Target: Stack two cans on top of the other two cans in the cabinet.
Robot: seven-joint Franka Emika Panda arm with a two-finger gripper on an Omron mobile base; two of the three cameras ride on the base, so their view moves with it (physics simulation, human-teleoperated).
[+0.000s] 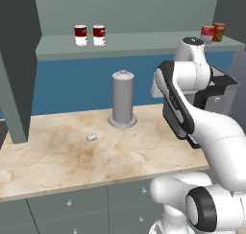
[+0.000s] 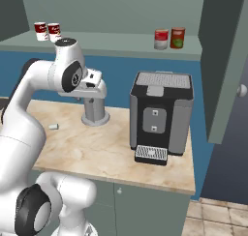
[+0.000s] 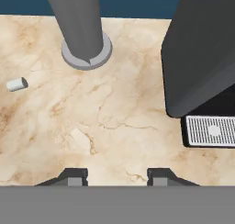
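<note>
While the hand looks down on the bare counter, all four cans stand on the cabinet shelf above it.

Its fingertips stand a little apart with nothing between them, not fully closed. In the left base view, the two banded soup cans are at the upper left of the frame and the orange-red can touches the squat red can at the upper right. Every can stands upright, long axis vertical, on the cabinet, so I judge the hand must rise.
</note>
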